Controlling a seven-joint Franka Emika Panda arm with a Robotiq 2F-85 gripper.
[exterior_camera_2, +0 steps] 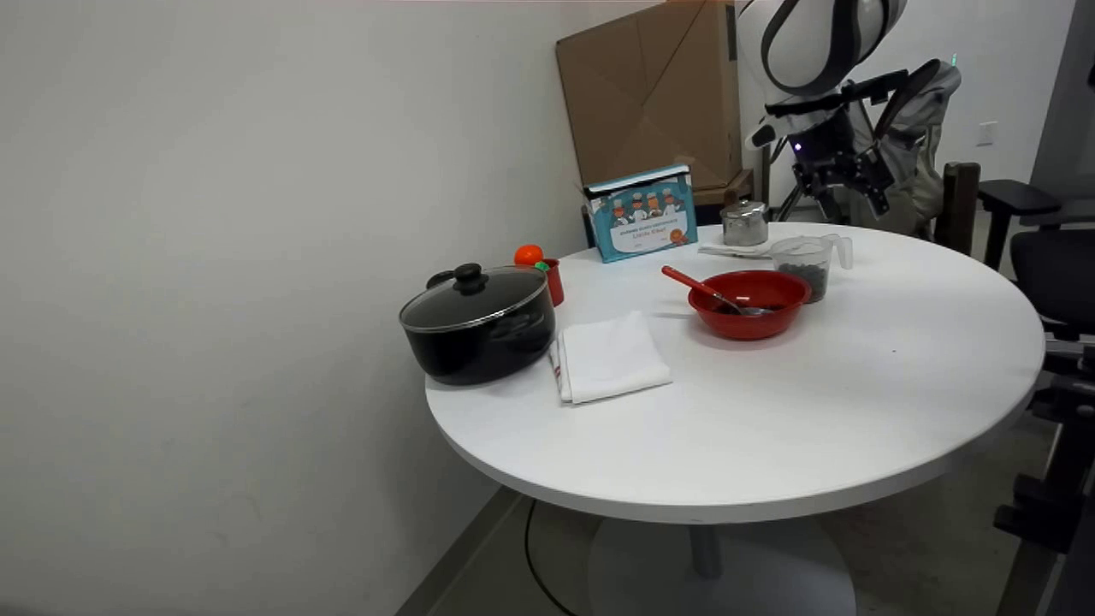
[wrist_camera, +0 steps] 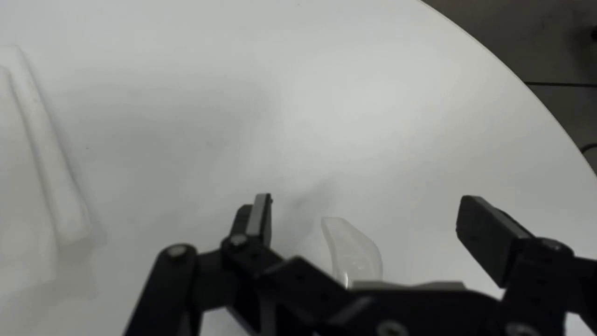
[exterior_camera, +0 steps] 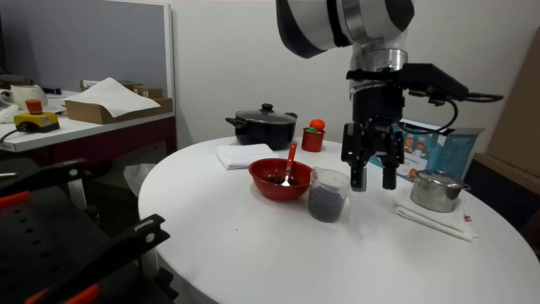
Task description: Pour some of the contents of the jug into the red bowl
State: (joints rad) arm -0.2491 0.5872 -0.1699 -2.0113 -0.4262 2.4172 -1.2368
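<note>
Jug (exterior_camera: 328,195) stands on: the tabletop (exterior_camera: 249,253), round, white, broadest thing here.
Arm (exterior_camera: 314,25): white and black, reaching down from the top edge in both exterior views.
Teal box (exterior_camera_2: 646,218): upright near the metal pot (exterior_camera: 436,194), cartoon chefs printed on it.
Black pot (exterior_camera: 265,133): lid on, near the tabletop's edge.
Gripper (exterior_camera: 374,181): fingers wide apart, pointing down above the tabletop, on the jug's handle side; in the wrist view the handle (wrist_camera: 358,256) shows between them, partly hidden, and its height against the fingertips cannot be told.
Bowl (exterior_camera: 276,193): red, upright, just beside the jug; whether the two touch cannot be told. Dark bits (exterior_camera: 275,180) lie in the bottom.
Cloth (exterior_camera_2: 612,364): white, folded, just beside the black pot.
Second cloth (exterior_camera: 438,220): white, folded, under the metal pot.
Metal pot: shiny, lidded.
Jug itself: clear, upright, partly filled with dark grey contents (exterior_camera: 325,206), handle turned away from the bowl.
Cup (exterior_camera: 312,141): red, near the black pot.
Utensil (exterior_camera: 291,155): red handle, head among the bits, leaning on the bowl's rim.
Round piece (exterior_camera: 317,124): orange, at the cup's mouth, a green piece (exterior_camera: 311,130) beside it.
</note>
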